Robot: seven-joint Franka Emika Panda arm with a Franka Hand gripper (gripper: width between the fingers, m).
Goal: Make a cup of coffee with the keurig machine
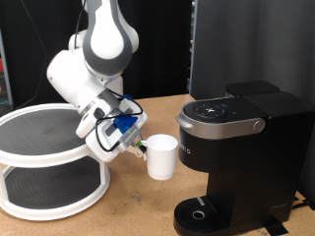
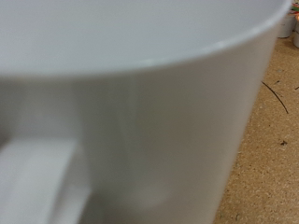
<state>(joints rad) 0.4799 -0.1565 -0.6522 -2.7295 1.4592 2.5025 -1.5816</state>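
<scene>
While the cup (image 1: 161, 156) hangs off the hand (image 1: 138, 147) in the exterior view, it sits clear of the tabletop (image 1: 148, 202), just to the exterior view's left of the keurig machine (image 1: 236, 157) and above-left of its round drip base (image 1: 202, 214). Not under the brew head yet.

Handling, my read: small white mug, looks ceramic or hard plastic, so stiff, light when empty, smooth-walled and likely slippery. It would chip if knocked against the machine body. Best hold is the handle or the rim wall. The handle gives a positive stop against rotation. A rim pinch would let it swing.

Grip state: the hand meets the cup on its left side in the exterior view, and the cup appears to be carried there. I can't see the fingers actually bracketing the handle or wall, so I can't tell if it's closed on it. Wrist view doesn't settle it: the frame is filled by the white cup wall (image 2: 168, 112), with what looks like the handle at the lower corner, all blurred and very close. No fingertips visible.

Arm pose: white arm comes down from the exterior view's top, elbow folded, wrist tipped so the hand points sideways and slightly down toward the machine. It sits over the edge of the white two-tier round shelf (image 1: 49, 162). Cup reads as upright, mouth up.
</scene>
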